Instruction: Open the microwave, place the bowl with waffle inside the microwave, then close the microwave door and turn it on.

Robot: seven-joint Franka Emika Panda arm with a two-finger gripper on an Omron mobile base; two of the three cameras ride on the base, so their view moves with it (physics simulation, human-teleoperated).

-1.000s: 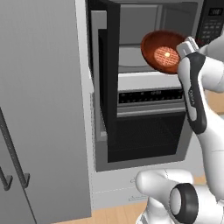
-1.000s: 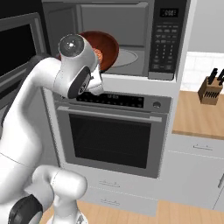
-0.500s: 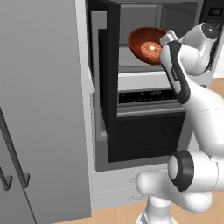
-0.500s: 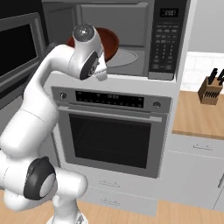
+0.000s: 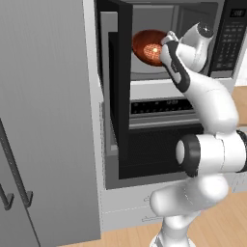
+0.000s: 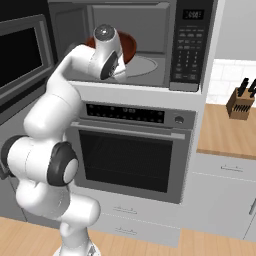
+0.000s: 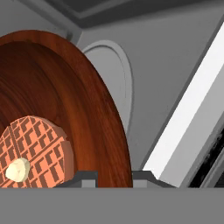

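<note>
The microwave (image 5: 193,19) stands open, and the microwave door (image 5: 120,96) is swung out to the left. My gripper (image 5: 165,44) is shut on the rim of the bowl with waffle (image 5: 149,48) and holds it tilted in the cavity's mouth, above the round glass turntable (image 6: 150,65). In the hand view the reddish-brown bowl (image 7: 65,100) shows the grid-patterned waffle (image 7: 37,148) with a pale pat on it. Its rim runs down between my fingertips (image 7: 83,177). In the right base view the bowl (image 6: 129,46) is mostly hidden behind my hand.
The black keypad panel (image 6: 187,50) lies right of the cavity. Below is the steel oven (image 6: 130,150) with a bar handle. A knife block (image 6: 239,102) stands on the wooden counter at right. Tall grey cabinet doors (image 5: 43,120) fill the left side.
The arm has carried the bowl leftward, a little higher and deeper into the microwave opening. The grip on the bowl is unchanged.
</note>
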